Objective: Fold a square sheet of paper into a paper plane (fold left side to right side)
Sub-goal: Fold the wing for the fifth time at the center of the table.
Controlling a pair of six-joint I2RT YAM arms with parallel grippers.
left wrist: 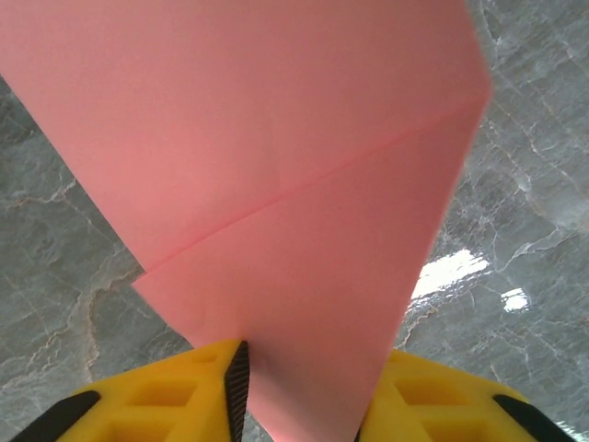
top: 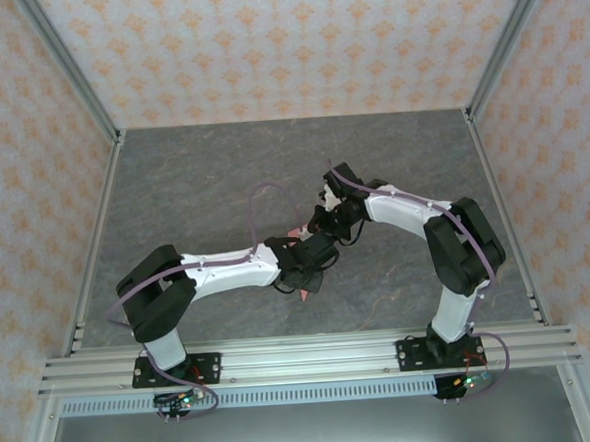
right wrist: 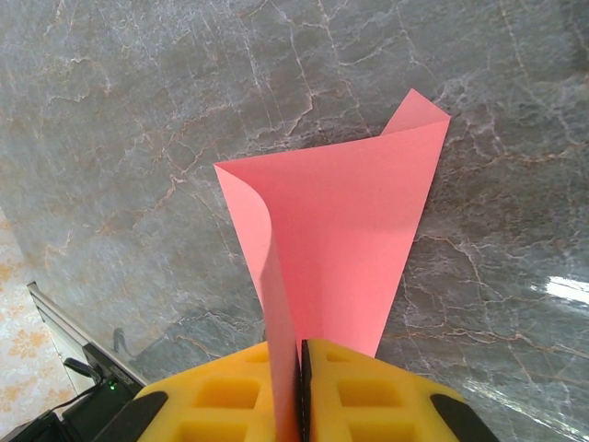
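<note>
Right fingers [right wrist: 368,391] pinch paper [right wrist: 340,249]; left wrist shows crease [left wrist: 304,184]

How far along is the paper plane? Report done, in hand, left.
Done: the salmon-pink sheet of paper carries a diagonal crease. In hand: the right end effector is pinched shut on it; its edge sits between the fingers of the left end effector. Left: no slim dart yet.

Folded salmon-pink sheet of paper [right wrist: 340,239], diagonal crease showing, one flap curling up
</note>
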